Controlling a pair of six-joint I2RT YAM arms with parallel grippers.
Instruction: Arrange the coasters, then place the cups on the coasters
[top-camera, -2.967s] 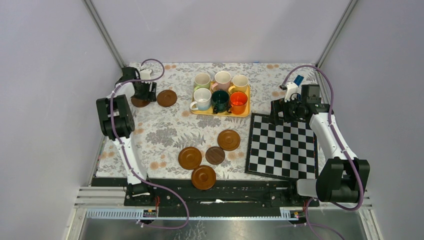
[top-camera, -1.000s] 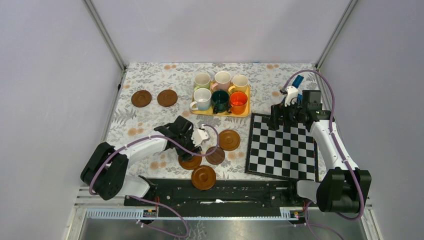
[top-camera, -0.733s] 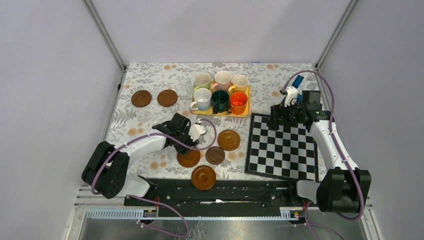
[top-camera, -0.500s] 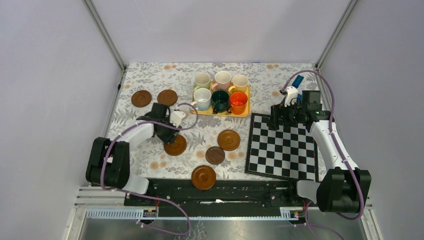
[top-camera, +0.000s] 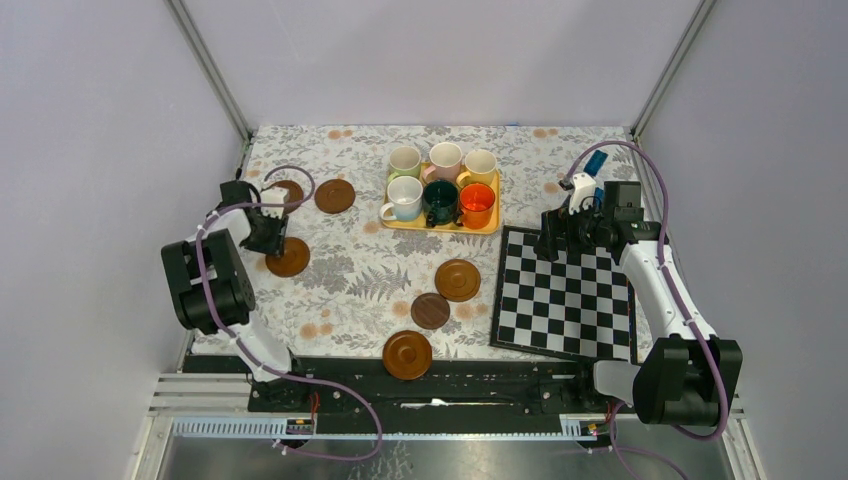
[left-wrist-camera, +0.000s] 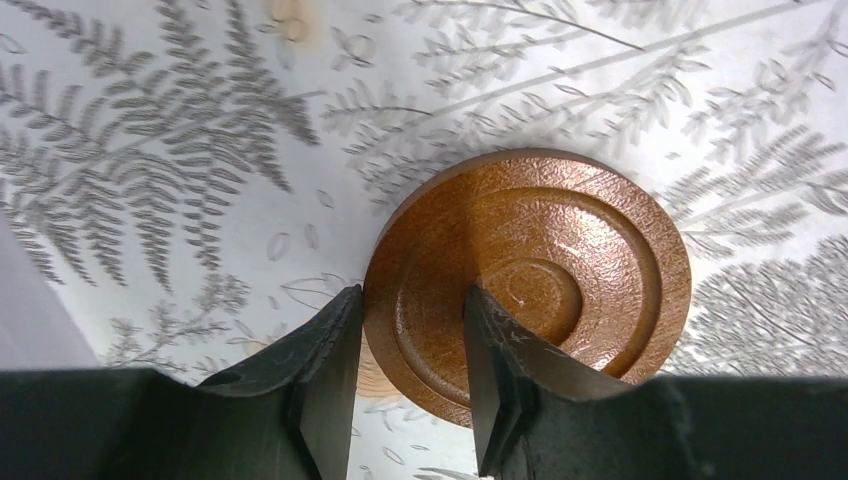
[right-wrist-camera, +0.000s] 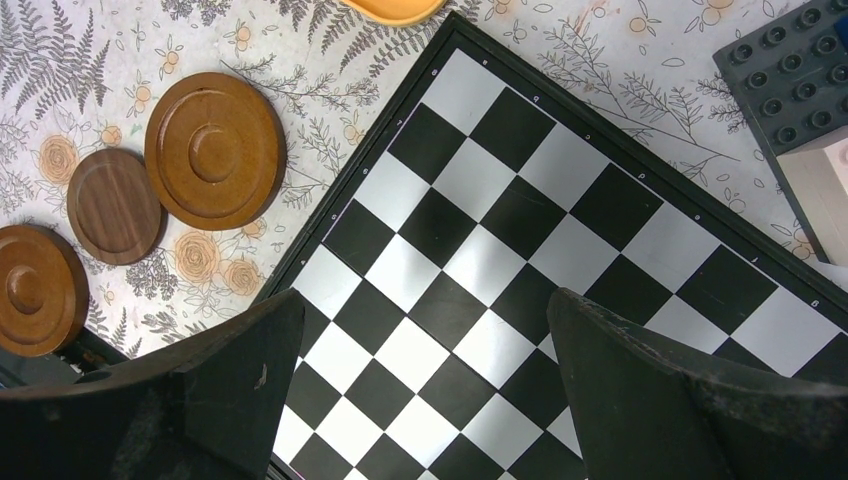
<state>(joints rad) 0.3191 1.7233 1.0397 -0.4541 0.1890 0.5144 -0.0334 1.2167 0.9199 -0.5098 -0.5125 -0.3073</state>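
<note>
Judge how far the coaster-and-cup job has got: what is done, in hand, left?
Done: two coasters lie side by side at the far left. In hand: the left gripper pinches a third coaster by its rim. Left: three coasters near the middle, and all six cups on the yellow tray.

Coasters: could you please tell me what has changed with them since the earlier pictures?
The left tool reached into the near cluster, gripped a coaster by its rim and carried it far left, just in front of two others. The three remaining near coasters, cups and right tool stayed put.
</note>
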